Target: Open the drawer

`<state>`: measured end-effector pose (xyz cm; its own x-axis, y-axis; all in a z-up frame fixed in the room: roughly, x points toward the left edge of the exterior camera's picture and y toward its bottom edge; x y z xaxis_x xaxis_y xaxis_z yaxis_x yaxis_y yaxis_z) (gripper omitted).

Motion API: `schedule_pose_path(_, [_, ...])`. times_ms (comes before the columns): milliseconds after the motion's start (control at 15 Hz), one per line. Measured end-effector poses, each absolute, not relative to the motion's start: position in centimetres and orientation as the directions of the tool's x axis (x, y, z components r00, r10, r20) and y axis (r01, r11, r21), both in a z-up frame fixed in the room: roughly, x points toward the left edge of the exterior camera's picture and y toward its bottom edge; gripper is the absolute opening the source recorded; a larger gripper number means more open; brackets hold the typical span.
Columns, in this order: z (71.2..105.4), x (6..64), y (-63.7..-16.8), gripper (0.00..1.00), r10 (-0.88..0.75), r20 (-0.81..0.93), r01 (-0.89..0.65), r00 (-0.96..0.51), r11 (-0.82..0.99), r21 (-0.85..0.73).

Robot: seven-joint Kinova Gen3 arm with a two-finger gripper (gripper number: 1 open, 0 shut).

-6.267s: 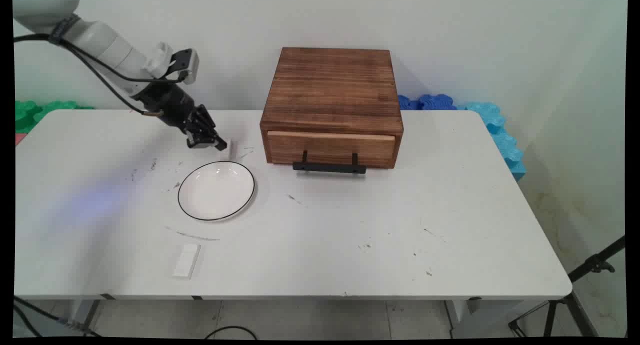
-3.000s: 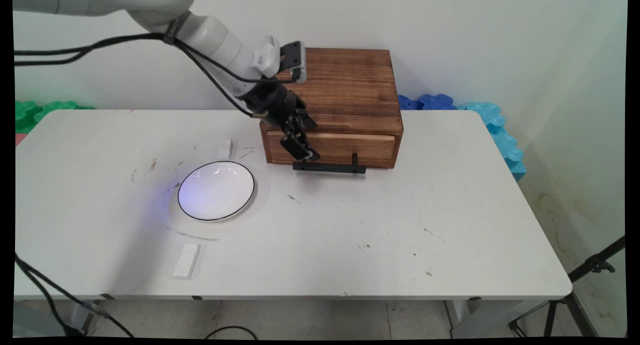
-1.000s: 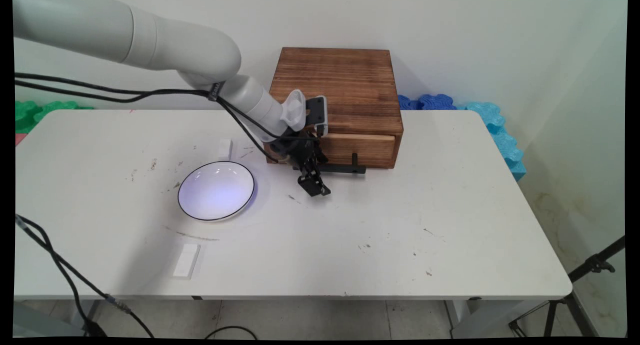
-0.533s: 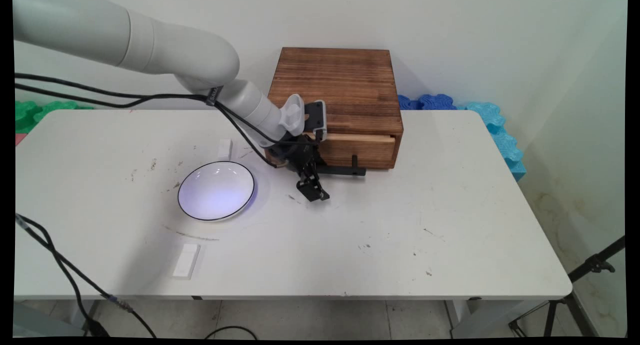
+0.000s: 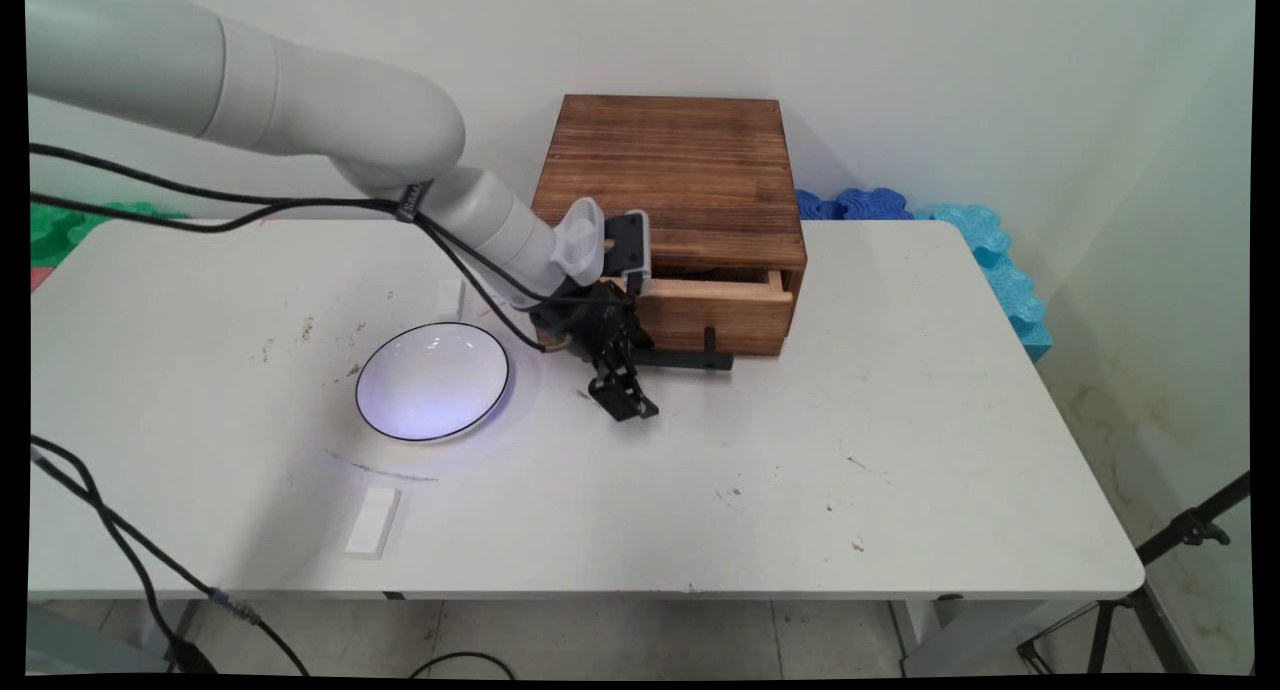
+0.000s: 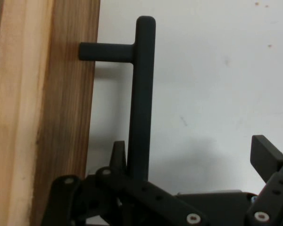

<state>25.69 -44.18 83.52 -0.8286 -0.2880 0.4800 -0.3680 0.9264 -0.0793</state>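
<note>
Behind the drawer's black handle, one of the spread fingers hooks.

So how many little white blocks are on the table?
2. One block lies near the table's front edge, in front of the plate. The other block sits behind the plate, partly hidden by the arm's cables. More may be hidden.

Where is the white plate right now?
In the main view the white plate sits left of centre on the table, just left of the gripper and in front of the small white block.
</note>
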Motion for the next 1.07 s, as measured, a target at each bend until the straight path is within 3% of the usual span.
schedule_pose_path(1067, [83.6,25.4,-37.1,1.0,-0.272,0.469,-0.325,-0.84,0.945,-0.034])
